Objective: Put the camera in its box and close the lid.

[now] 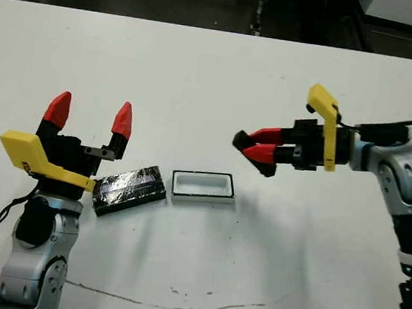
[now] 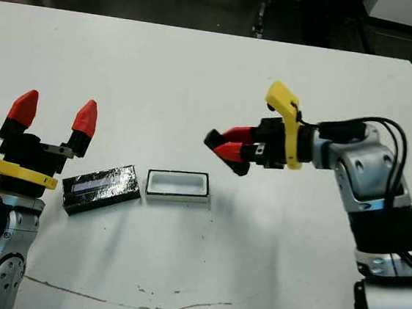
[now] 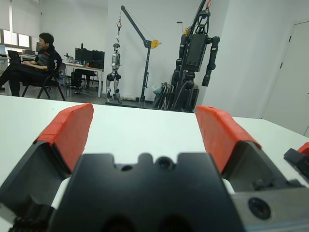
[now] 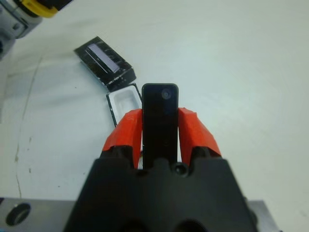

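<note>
White table [image 1: 200,73] surface, right gripper [image 4: 160,126] pinching slim black bar camera [image 4: 160,118] above small white tray box [image 1: 203,185], glossy black lid [image 1: 129,190] beside box, left gripper [image 1: 90,118] spread wide.

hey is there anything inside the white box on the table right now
Nothing shows inside the box; its white recess looks bare in the head views. The camera is clamped in the right gripper, held above the table. In the right wrist view, that gripper covers part of the recess.
</note>
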Controlling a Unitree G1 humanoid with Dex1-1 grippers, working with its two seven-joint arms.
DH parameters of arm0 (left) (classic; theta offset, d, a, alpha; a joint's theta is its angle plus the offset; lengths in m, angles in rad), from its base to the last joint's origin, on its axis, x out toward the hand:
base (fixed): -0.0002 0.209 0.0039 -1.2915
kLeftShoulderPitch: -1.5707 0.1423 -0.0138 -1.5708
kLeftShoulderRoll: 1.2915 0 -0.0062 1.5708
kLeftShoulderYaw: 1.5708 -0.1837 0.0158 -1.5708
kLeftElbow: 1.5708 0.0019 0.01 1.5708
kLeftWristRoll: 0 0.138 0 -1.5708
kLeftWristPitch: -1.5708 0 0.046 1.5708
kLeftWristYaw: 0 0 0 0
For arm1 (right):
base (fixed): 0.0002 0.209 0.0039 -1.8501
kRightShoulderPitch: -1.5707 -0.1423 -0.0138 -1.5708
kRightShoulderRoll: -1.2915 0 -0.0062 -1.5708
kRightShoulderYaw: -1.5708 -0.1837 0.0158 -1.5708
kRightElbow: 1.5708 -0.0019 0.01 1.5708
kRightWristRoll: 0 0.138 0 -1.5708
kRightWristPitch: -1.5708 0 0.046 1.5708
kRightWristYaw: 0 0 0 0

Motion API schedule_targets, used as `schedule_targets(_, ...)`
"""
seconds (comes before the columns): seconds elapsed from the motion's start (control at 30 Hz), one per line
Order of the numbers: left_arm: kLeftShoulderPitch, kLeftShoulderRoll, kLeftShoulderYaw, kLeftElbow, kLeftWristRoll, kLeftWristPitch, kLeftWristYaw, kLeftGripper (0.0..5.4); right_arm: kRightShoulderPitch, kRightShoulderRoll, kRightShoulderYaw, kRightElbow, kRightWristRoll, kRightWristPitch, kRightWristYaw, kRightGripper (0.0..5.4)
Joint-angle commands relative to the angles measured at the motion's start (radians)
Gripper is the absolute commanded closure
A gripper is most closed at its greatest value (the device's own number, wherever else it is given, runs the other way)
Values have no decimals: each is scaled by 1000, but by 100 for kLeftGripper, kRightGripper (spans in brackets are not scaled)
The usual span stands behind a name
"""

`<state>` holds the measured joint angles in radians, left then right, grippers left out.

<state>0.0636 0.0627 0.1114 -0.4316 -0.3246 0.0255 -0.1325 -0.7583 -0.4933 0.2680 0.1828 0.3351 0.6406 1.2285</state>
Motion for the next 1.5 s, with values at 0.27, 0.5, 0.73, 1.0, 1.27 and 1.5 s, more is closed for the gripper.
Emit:
schedule_targets(0.27, 10, -7, 1, 8, 12, -3, 10, 0, -96, 129, 79, 185, -78, -177, 62, 371)
schedule_targets(0.5, 13, -7, 0, 6, 17, -2, 12, 0, -91, 180, 97, 206, -102, -191, 67, 371)
schedule_targets(0.73, 12, -10, 0, 11, 17, -8, 8, 0, -77, 201, 100, 217, -102, -208, 87, 371)
schedule_targets(1.0, 11, -11, 0, 16, 18, -14, 8, 0, -67, 207, 112, 219, -114, -211, 90, 371)
schedule_targets(1.27, 11, -11, 0, 14, 22, -15, 8, 0, -59, 193, 133, 203, -139, -218, 106, 371)
schedule_targets(1.5, 10, -10, 2, 11, 13, -7, 8, 0, -51, 171, 145, 176, -167, -196, 106, 371)
